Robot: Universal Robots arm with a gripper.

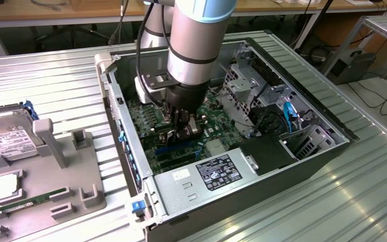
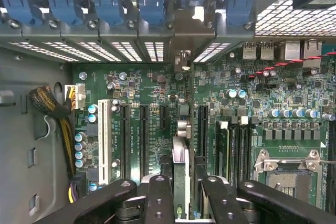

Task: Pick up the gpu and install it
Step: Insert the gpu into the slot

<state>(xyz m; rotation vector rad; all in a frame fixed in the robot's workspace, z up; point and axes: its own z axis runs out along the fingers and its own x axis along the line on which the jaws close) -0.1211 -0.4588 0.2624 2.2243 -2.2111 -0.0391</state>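
1. The gripper [image 1: 183, 132] is down inside the open PC case [image 1: 328, 146], right over the motherboard [image 1: 149, 118], holding the gpu [image 2: 180, 174] edge-on, so that middle gap is taken.
2. Power supply [image 1: 203, 176] blocks the near end, and the drive cage [image 1: 247, 85] walls off the exterior view's right.
3. Case's rear wall with blue slot clips [image 2: 105, 6] closes the left side.
4. Expansion slots [image 2: 142, 129] beside the card look bare; a cable bundle [image 2: 52, 108] hangs by the case wall.

Even, bright overhead light — glare on the vent grilles [image 2: 131, 51], nearest parts blurred.
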